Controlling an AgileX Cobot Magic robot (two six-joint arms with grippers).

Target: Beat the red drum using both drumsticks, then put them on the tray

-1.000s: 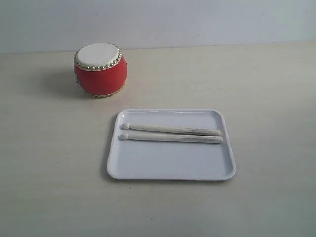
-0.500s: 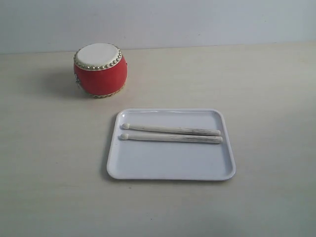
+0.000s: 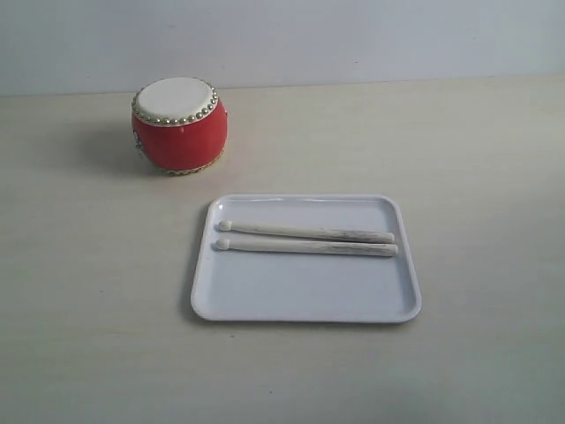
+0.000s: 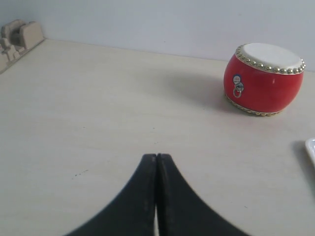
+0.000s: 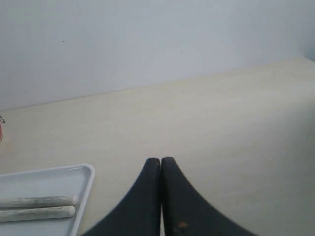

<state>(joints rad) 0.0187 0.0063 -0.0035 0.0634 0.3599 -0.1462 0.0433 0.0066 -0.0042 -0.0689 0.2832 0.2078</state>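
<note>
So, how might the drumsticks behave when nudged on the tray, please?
Slim and round, the drumsticks would probably roll on the smooth tray. They look like wood, so likely stiff and light. They lie close together, so moving one may shift the other.

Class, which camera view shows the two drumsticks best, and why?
The exterior view: both drumsticks lie whole, side by side on the tray. The right wrist view catches only their thick ends at its edge; the left wrist view shows none of them.
</note>
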